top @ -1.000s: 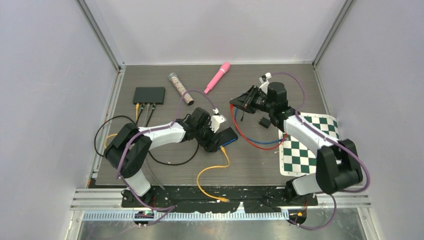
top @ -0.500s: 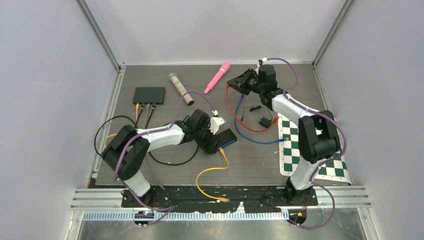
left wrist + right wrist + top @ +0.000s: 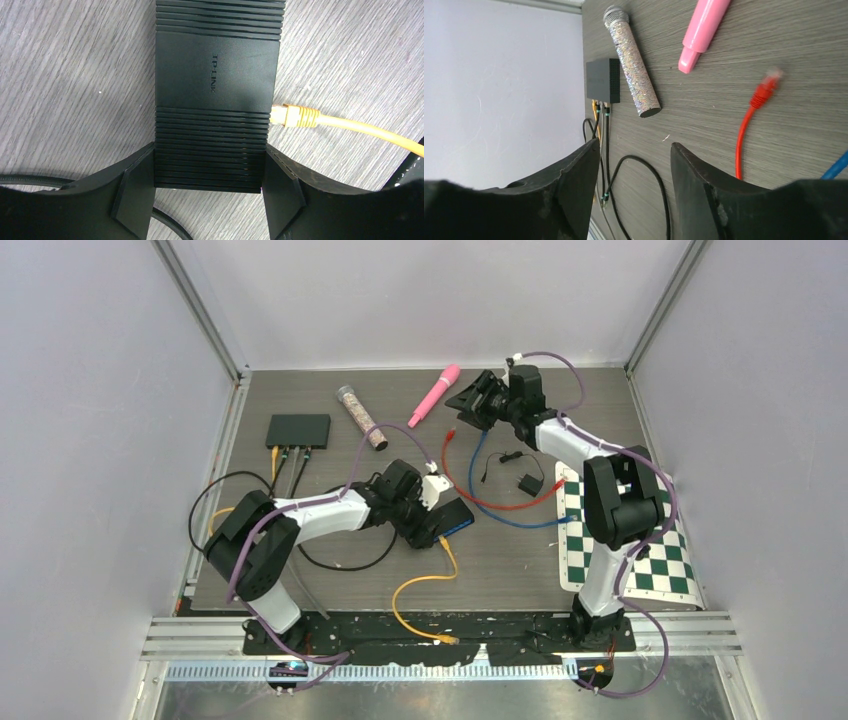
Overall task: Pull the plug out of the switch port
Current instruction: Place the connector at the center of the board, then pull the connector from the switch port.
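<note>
The black TP-LINK switch (image 3: 215,75) lies mid-table (image 3: 452,517), and my left gripper (image 3: 207,190) (image 3: 432,512) is shut on its near end. A yellow plug (image 3: 294,116) sits in a port on its side, its yellow cable (image 3: 415,585) trailing toward the front edge. My right gripper (image 3: 464,400) (image 3: 634,145) hovers near the back, open with nothing between its fingers. A red plug (image 3: 766,84) (image 3: 452,436) lies loose on the table below it, on the end of a red cable (image 3: 480,502).
A second black switch (image 3: 298,428) with cables plugged in sits back left. A glitter tube (image 3: 362,418) and a pink microphone (image 3: 434,395) lie near the back. A blue cable (image 3: 510,523), a small black adapter (image 3: 528,483) and a chequered mat (image 3: 620,540) lie on the right.
My right gripper swung back and left with the red cable, then opened; the red plug dropped onto the table. The left gripper and switch stayed put.
</note>
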Motion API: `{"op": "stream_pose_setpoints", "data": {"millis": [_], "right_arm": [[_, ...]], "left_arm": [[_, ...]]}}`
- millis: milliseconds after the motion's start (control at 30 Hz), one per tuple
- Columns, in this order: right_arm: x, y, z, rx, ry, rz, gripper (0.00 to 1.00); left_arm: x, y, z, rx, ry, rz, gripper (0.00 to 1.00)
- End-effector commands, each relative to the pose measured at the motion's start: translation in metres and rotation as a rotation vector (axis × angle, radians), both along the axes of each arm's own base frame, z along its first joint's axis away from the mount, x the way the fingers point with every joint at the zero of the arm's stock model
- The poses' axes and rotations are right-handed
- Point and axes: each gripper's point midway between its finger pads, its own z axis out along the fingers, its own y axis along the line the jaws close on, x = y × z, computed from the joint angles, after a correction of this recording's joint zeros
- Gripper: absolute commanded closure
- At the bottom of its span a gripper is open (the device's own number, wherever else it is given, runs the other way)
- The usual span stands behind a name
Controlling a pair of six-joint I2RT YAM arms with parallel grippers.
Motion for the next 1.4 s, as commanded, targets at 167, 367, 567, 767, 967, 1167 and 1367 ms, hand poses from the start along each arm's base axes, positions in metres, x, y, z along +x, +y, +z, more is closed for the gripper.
{"op": "stream_pose_setpoints", "data": {"millis": [167, 367, 567, 767, 967, 1167, 1367], "right_arm": [[-0.044, -0.007, 0.046, -0.043, -0.172, 0.172, 0.39], [-0.109, -0.018, -0.008, -0.055, -0.061, 0.235, 0.38], [-0.168, -0.025, -0.047, 0.005, 0.039, 0.222, 0.40], [-0.220, -0.019, -0.082, 0.012, 0.145, 0.291, 0.53], [-0.247, -0.004, -0.097, 0.051, 0.182, 0.345, 0.54], [-0.253, 0.018, -0.100, 0.165, 0.220, 0.382, 0.54], [-0.255, 0.034, -0.103, 0.254, 0.244, 0.391, 0.56]], "left_arm": [[-0.019, 0.013, -0.009, 0.062, 0.074, -0.005, 0.52], [-0.014, 0.012, -0.011, 0.083, 0.073, -0.002, 0.52], [-0.006, 0.014, -0.014, 0.113, 0.052, 0.016, 0.52], [-0.005, 0.015, -0.012, 0.114, 0.040, 0.011, 0.51], [-0.008, 0.011, -0.010, 0.093, 0.043, -0.020, 0.50], [-0.009, 0.011, -0.011, 0.089, 0.049, -0.026, 0.50], [-0.011, 0.010, -0.009, 0.073, 0.047, -0.022, 0.50]]}}
